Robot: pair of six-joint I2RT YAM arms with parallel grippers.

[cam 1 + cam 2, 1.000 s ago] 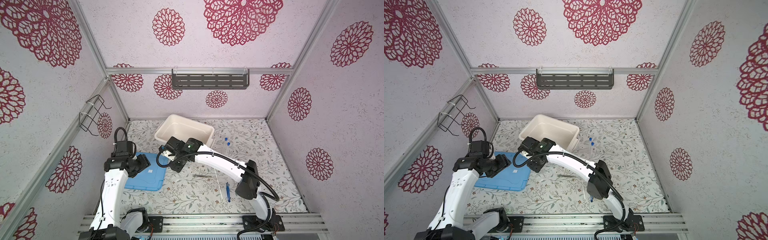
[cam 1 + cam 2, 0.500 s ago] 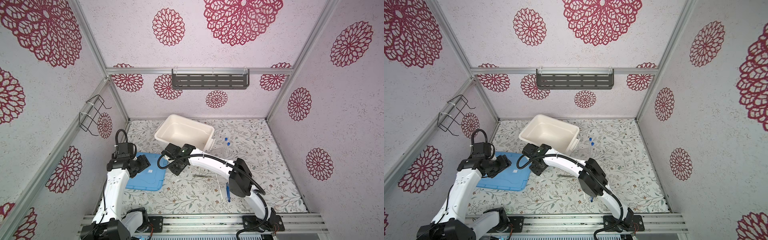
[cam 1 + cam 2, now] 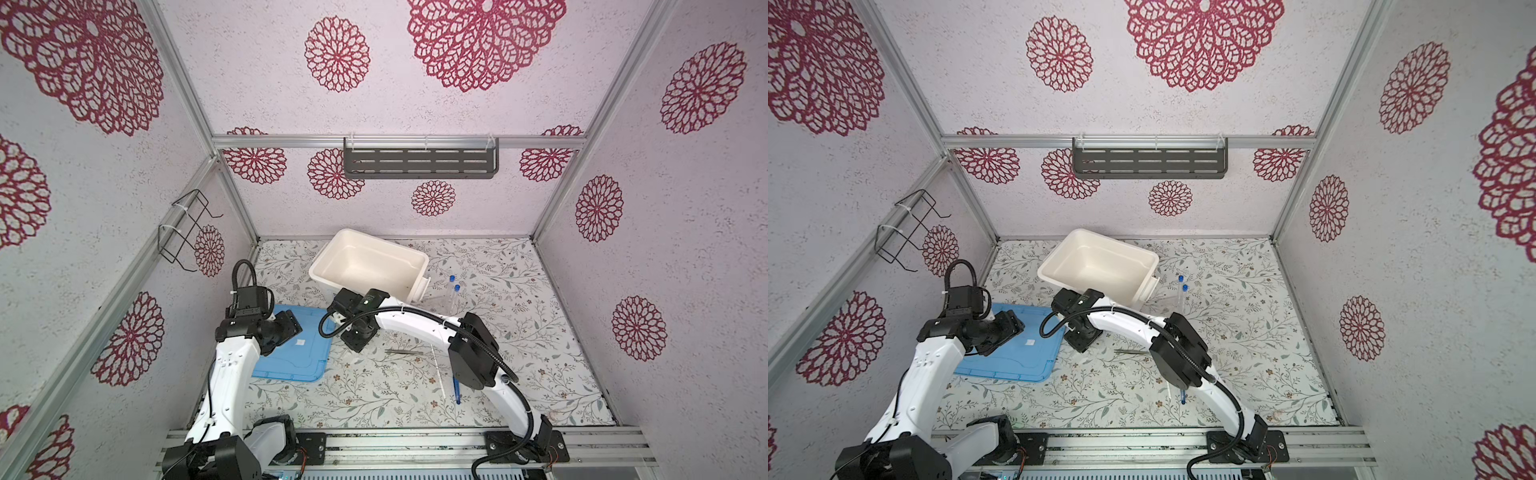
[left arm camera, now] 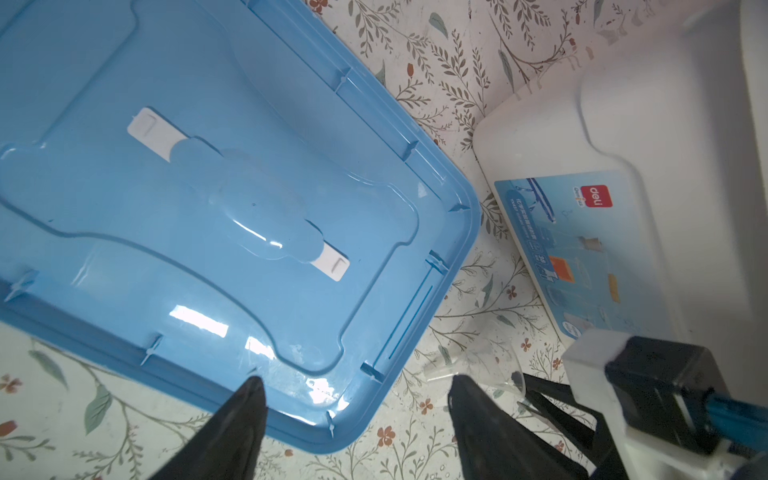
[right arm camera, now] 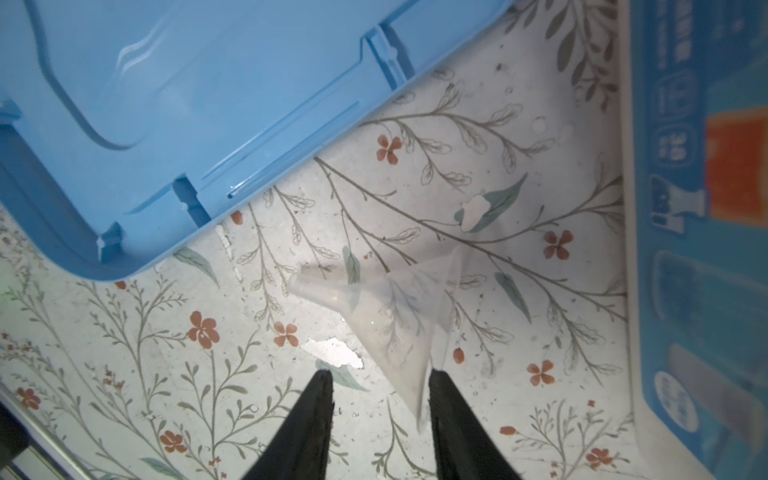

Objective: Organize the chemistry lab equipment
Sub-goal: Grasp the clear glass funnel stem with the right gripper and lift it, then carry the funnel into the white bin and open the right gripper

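Floral-print tabletop [image 3: 519, 332]. Walls [image 3: 249, 83] are white with red rosettes, on an aluminium frame [image 3: 291, 141]. Grey slotted shelf [image 3: 419, 163] on the back wall, wire rack [image 3: 187, 232] on the side wall. White box [image 3: 365, 266] sits open, blue lid [image 3: 299, 357] flat just beside it.

Clear funnel [image 5: 390, 316] lies on its side between the box's labelled wall and the lid. Right gripper [image 5: 380, 378] is over it, jaws apart. The wide rim is just beside one finger and nothing is clamped. Left gripper [image 4: 353, 386] is over the lid, jaws wide, empty.

Test tubes [image 3: 453, 295] are just beside the box's end. Metal tweezers [image 3: 403, 352], white rod [image 3: 438, 374] and blue tweezers [image 3: 457, 388] are farther from the box.
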